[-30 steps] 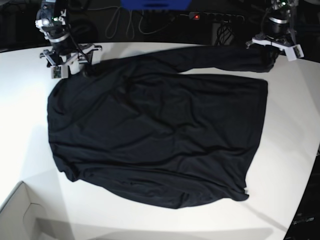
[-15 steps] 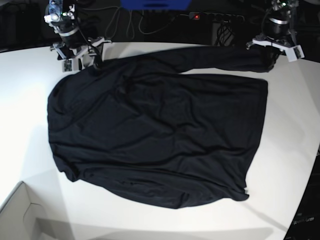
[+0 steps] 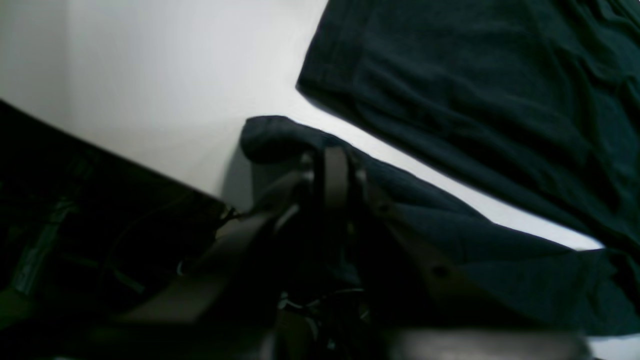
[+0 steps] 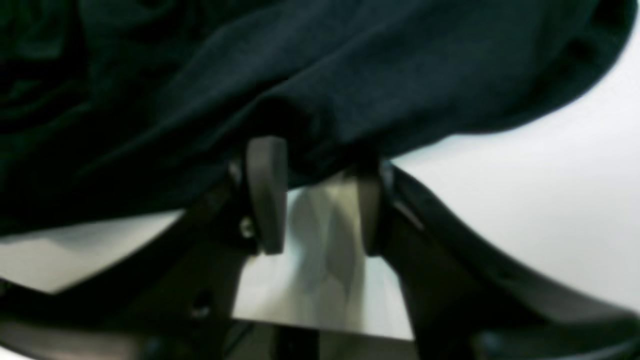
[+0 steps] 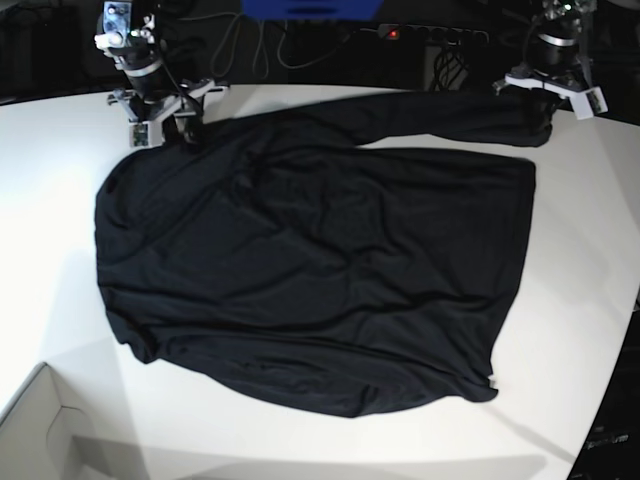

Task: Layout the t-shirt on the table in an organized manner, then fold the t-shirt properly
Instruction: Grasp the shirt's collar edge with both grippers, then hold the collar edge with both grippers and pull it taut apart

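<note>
The black t-shirt (image 5: pixel 310 270) lies spread and wrinkly across the white table (image 5: pixel 590 250). One long sleeve runs along the far edge to the right. My left gripper (image 5: pixel 543 108) is at that sleeve's end; in the left wrist view the gripper (image 3: pixel 334 170) is shut on the sleeve fabric (image 3: pixel 450 235). My right gripper (image 5: pixel 165 128) stands at the shirt's far left corner. In the right wrist view its fingers (image 4: pixel 267 195) stand apart, with the shirt's edge (image 4: pixel 300 65) draped over their tips and bare table (image 4: pixel 525 200) showing in the gap.
A white box corner (image 5: pixel 40 430) sits at the near left. A power strip (image 5: pixel 430 35) and cables lie behind the far table edge. The table's curved edge (image 5: pixel 620 380) runs down the right side.
My right gripper has moved right along the far edge to the shirt's corner, and its jaws have narrowed. The left gripper and the sleeve have stayed put.
</note>
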Robot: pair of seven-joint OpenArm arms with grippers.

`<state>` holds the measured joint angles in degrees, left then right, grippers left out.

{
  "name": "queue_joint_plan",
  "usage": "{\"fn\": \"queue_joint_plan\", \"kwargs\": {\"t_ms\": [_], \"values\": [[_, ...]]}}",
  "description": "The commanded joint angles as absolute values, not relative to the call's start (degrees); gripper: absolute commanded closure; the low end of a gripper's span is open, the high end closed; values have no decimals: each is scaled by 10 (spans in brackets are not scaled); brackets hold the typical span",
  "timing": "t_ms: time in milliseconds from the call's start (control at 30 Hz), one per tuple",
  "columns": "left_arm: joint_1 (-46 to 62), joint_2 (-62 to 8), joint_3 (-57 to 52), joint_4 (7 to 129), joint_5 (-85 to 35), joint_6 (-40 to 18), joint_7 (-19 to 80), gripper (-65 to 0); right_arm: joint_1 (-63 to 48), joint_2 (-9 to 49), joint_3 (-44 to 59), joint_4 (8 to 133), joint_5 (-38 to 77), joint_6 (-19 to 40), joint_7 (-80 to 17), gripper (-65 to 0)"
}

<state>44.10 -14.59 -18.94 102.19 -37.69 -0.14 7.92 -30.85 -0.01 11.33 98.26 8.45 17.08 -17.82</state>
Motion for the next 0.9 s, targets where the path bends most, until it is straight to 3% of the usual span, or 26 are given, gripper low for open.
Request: {"fn": "queue_joint_plan", "kwargs": {"t_ms": [0, 167, 867], "values": [[446, -151, -194, 1029, -377, -3, 65, -2, -310, 1, 115, 983, 86, 172, -177, -157], [447, -151, -194, 1029, -377, -3, 65, -2, -313, 2, 119, 987, 87, 172, -177, 0], [468, -148, -194, 1071, -382, -3, 65, -1, -383, 0, 147, 1148, 88, 172, -175, 0]]}}
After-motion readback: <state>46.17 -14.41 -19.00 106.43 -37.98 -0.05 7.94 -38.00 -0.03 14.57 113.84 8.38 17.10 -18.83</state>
